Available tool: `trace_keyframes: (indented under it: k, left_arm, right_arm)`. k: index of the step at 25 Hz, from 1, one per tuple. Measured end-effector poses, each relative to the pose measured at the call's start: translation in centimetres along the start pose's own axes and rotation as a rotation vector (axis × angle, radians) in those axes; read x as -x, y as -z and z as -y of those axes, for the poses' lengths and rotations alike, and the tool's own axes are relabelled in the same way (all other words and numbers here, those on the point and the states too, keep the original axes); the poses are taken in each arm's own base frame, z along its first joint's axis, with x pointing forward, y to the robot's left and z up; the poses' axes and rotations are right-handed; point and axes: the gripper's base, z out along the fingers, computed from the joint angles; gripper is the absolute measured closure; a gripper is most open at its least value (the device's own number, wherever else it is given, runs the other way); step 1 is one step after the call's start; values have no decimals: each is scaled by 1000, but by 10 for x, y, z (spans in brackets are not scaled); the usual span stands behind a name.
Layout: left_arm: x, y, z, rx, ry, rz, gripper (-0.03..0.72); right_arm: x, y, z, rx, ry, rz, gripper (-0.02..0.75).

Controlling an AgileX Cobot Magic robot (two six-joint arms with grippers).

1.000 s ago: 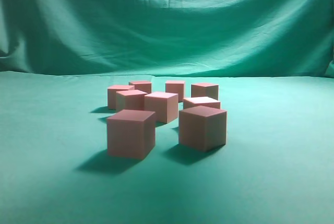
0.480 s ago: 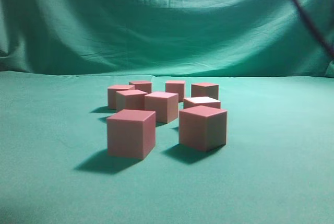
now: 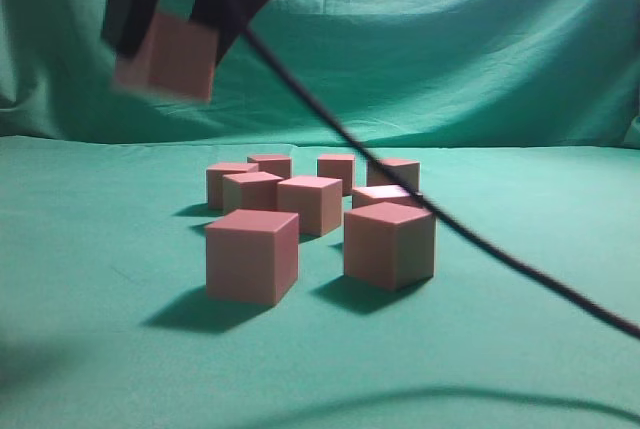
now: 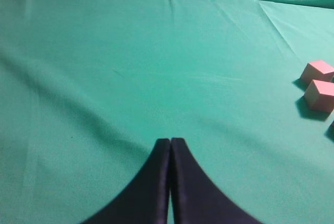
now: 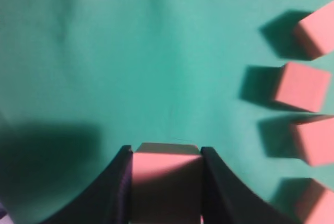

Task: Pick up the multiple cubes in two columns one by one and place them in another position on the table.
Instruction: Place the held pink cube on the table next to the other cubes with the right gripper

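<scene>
Several pinkish-red cubes (image 3: 252,256) stand in a loose cluster on the green table (image 3: 90,269). My right gripper (image 3: 165,49) hangs high at the upper left of the exterior view, blurred, shut on one cube (image 3: 170,57). In the right wrist view the gripper (image 5: 166,153) holds that cube (image 5: 166,182) between both fingers, well above the cloth, with several cubes (image 5: 300,86) along the right edge. My left gripper (image 4: 170,141) is shut and empty over bare cloth, with two cubes (image 4: 320,95) far to its right.
A black cable (image 3: 450,224) runs from the right gripper down across the cubes to the lower right edge. A draped green backdrop (image 3: 400,39) closes the far side. Bare cloth lies left of the cubes and in front of them.
The right gripper, holding a cube, has come into the exterior view at the upper left, trailing its cable across the scene. The cubes on the table have not moved.
</scene>
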Motion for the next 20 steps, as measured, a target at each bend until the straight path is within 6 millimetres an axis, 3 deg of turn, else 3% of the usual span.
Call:
trace_keyframes:
  k: [9,20]
  left_arm:
    - [0,0,0,0,0,0,688]
    - [0,0,0,0,0,0,688]
  right_arm:
    - [-2,-47,-7,-6,1,-55,475]
    - [-4,-73,5,-81,11,-72,475]
